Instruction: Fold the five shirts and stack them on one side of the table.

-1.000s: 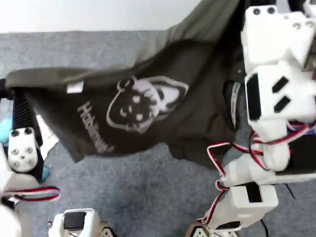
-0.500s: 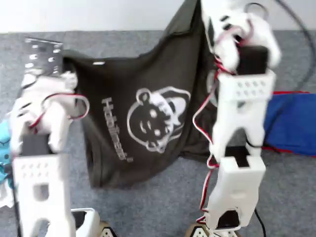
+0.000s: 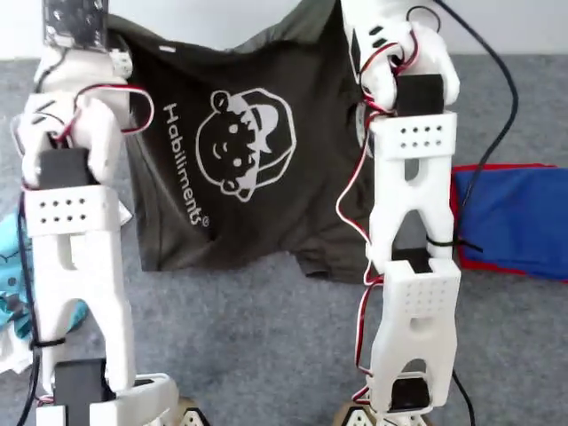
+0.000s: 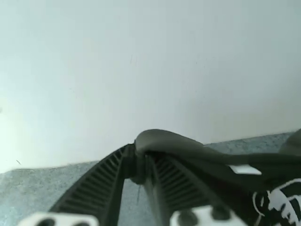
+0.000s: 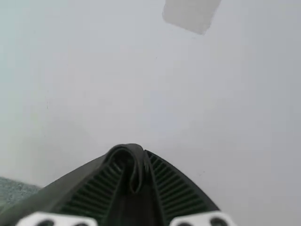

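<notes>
A dark olive shirt [image 3: 240, 160] with a white cartoon face print hangs spread between my two arms over the far half of the table. My left gripper [image 4: 140, 165] is shut on one top corner of the shirt [image 4: 188, 148], at the far left in the high view. My right gripper [image 5: 133, 174] is shut on a pinched fold of the same shirt [image 5: 126, 154], at the far middle near the wall. The shirt's lower hem rests on the grey table [image 3: 266, 337].
A folded blue shirt [image 3: 515, 217] with red beneath it lies at the right side. Light blue and white cloth [image 3: 13, 266] lies at the left edge. A white wall runs along the table's far edge. The arm bases stand at the near edge.
Both arms have swung down and toward the far wall, lowering the olive shirt. It hung high and wide a second ago and now hangs lower and narrower, uncovering the blue shirt.
</notes>
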